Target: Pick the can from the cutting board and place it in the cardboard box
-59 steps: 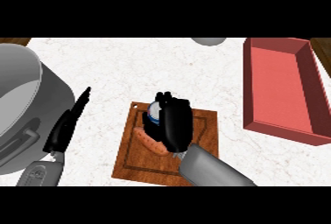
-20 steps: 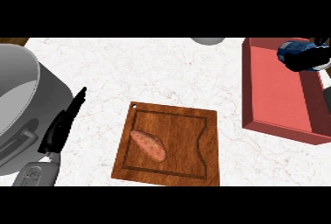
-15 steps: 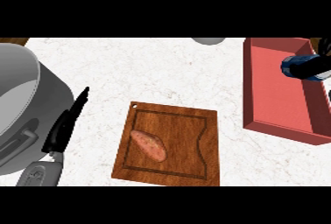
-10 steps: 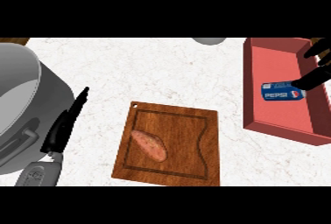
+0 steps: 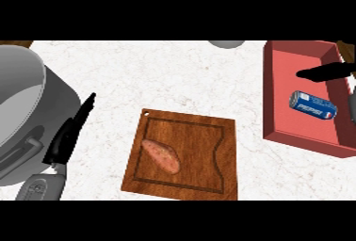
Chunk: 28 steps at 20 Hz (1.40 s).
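The can (image 5: 313, 104) lies on its side inside the cardboard box (image 5: 306, 142), on the box's red floor, toward 3 o'clock in the head view. Its blue label faces up and its silver top end points toward 10 o'clock. No hand touches it.

The right hand (image 5: 323, 72) shows only partly, coming in from the right edge at about 2 o'clock. 1 straight black finger reaches across the box above the can, apart from it and holding nothing, so the hand is spread rather than closed.

The cutting board (image 5: 184, 136) sits on the white marbled tabletop (image 5: 173, 80) at about 6 o'clock, well apart from the box. On its left half lies 1 sweet potato (image 5: 161, 155), slanted.

The left hand (image 5: 69, 132) rests at 8 o'clock beside a large grey pot (image 5: 28, 94), its fingers straight, pointing toward 1 o'clock and holding nothing. A grey round object (image 5: 226, 43) is cut off by the top edge at 12 o'clock.
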Motion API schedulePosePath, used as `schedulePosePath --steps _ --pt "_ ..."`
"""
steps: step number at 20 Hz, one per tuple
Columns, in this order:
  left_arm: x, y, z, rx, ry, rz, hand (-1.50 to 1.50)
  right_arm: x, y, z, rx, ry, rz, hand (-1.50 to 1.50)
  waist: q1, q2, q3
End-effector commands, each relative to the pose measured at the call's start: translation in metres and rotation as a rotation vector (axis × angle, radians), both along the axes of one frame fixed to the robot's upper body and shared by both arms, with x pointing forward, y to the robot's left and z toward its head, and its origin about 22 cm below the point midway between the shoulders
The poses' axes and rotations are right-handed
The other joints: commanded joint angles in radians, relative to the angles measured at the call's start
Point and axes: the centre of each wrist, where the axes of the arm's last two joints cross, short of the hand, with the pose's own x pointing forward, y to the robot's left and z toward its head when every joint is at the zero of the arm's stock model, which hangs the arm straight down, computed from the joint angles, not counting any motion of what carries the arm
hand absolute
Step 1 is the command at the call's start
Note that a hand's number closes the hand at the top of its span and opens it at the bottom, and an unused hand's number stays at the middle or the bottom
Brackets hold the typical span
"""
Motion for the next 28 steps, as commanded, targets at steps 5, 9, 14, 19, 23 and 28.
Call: schedulePosePath --steps 5,9,14,19,23,28 --pt "0.001 -0.007 -0.003 0.01 0.003 0.007 0.0 0.004 -0.023 -0.014 0.331 -0.206 -0.072 -1.5 -0.009 -0.001 -0.001" --pt "-0.01 -0.001 -0.009 0.017 0.011 0.01 0.0 -0.017 -0.082 -0.015 0.405 -0.361 -0.14 -1.5 -0.008 -0.002 0.0" --pt "0.001 -0.009 -0.001 -0.013 0.001 0.018 0.0 -0.033 -0.104 -0.061 0.411 -0.463 -0.179 -1.5 -0.009 -0.001 -0.001" --pt "0.012 0.009 -0.005 0.003 -0.003 0.019 0.0 -0.059 -0.155 -0.057 0.401 -0.547 -0.195 -1.5 -0.013 0.0 -0.001" --pt "0.02 -0.007 0.002 -0.007 0.004 0.016 0.0 -0.076 -0.19 -0.063 0.423 -0.597 -0.243 -1.5 -0.007 0.003 0.0" --pt "0.004 -0.006 -0.005 -0.012 0.006 0.01 0.0 -0.108 -0.219 -0.079 0.411 -0.611 -0.242 -1.5 -0.005 0.0 0.0"
